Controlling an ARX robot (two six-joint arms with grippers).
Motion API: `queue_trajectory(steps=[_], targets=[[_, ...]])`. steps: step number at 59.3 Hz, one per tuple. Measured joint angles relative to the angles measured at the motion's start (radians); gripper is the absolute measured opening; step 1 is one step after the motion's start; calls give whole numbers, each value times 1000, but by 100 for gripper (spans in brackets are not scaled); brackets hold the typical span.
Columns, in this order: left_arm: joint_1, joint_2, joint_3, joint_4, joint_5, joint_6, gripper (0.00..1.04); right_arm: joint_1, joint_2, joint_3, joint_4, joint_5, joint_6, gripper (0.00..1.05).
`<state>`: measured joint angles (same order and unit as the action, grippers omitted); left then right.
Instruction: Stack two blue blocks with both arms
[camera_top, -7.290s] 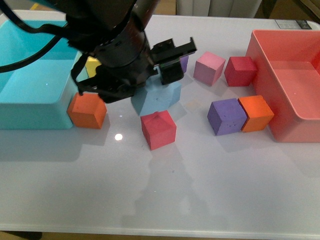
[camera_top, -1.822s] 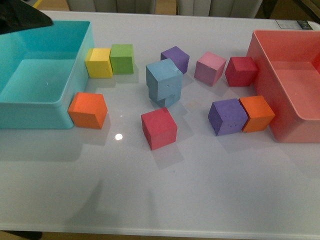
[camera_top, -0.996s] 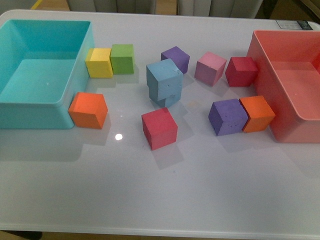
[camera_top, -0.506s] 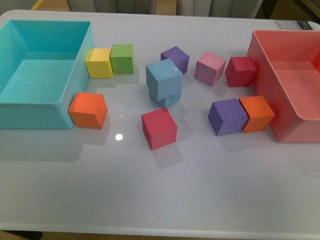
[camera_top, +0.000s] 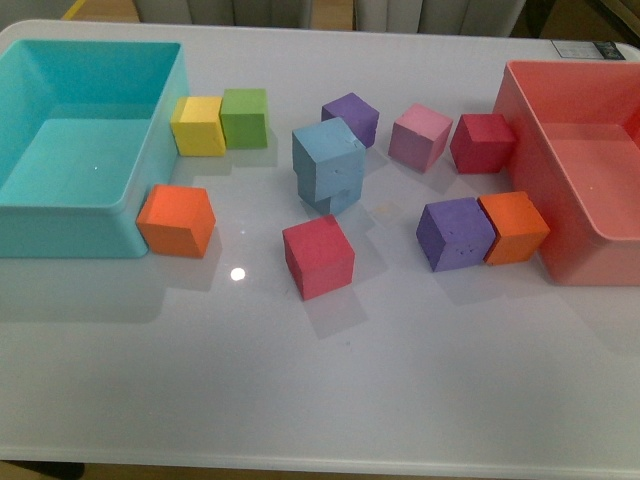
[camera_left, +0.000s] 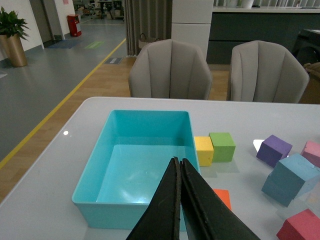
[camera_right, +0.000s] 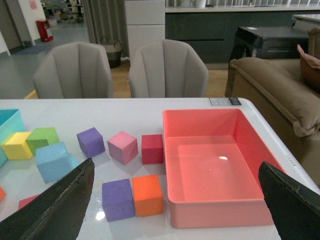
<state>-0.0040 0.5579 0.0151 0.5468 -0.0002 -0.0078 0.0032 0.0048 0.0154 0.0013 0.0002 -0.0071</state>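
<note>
Two blue blocks stand stacked mid-table: the sky blue block (camera_top: 327, 152) sits skewed on the darker teal-blue block (camera_top: 339, 198). No arm shows in the front view. In the left wrist view my left gripper (camera_left: 177, 161) is shut with nothing in it, above the near wall of the turquoise bin (camera_left: 102, 212), and the blue stack (camera_left: 292, 175) lies well off to one side. In the right wrist view my right gripper (camera_right: 175, 165) is wide open and empty, high over the table, with the blue stack (camera_right: 52, 160) far from its fingers.
A turquoise bin (camera_top: 150, 150) stands at the left and a pink bin (camera_top: 525, 180) at the right. Around the stack lie yellow (camera_top: 198, 125), green (camera_top: 245, 117), orange (camera_top: 176, 220), red (camera_top: 318, 256), purple (camera_top: 351, 117), pink (camera_top: 419, 136) and dark red (camera_top: 482, 142) cubes, plus a purple (camera_top: 455, 233) and orange (camera_top: 514, 227) pair.
The left arm, which hung over the blue blocks earlier, has drawn back out of the front view. The stack stands alone and has not shifted in the last second.
</note>
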Motion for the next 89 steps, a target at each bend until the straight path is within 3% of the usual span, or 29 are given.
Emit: queue_trajectory(steps=[51,57,86,89], targets=[[0,-379,0,-368,0,0,2,0,0,0,0,0,0,96],[0,-519,0,-534,0,0,2,0,0,0,0,0,0,96],[0,-552,0,-544,0,0,2,0,0,0,0,0,0,96],[0,-552,0,-544,0,0,8,0,0,0,0,0,0,96]])
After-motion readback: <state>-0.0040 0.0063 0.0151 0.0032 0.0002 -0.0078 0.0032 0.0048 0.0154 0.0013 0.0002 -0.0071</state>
